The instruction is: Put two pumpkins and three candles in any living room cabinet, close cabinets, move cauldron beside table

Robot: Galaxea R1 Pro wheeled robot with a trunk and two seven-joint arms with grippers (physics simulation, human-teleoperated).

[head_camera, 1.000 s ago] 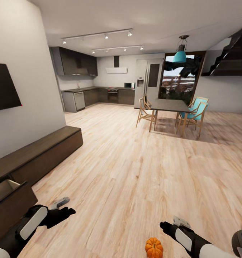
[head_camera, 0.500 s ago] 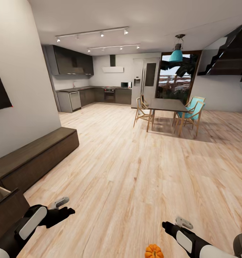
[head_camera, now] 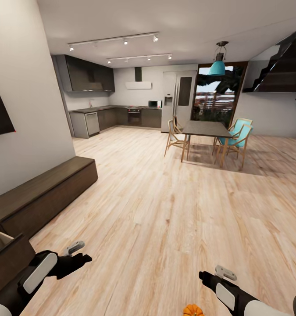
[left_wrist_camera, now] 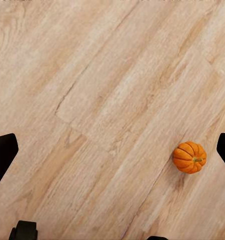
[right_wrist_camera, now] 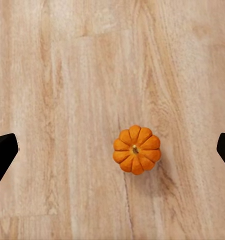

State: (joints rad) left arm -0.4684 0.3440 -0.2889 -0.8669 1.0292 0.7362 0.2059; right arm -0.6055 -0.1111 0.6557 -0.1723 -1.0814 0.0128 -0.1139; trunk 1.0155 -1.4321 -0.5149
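Pumpkin (right_wrist_camera: 136,149) is sitting upright on the floor (right_wrist_camera: 67,75) under the wide-open right claw (right_wrist_camera: 112,150); centring over its stem before descending seems wise. Left claw (left_wrist_camera: 112,150) is hanging wide, empty.

Open-plan home interior: dark kitchen cupboards (head_camera: 88,77) with oven (head_camera: 136,116) and fridge (head_camera: 178,101) at the back, dining table (head_camera: 207,128) with chairs under a teal pendant lamp (head_camera: 217,68) (staircase (head_camera: 283,61) beside), plank floor (head_camera: 165,210) throughout.
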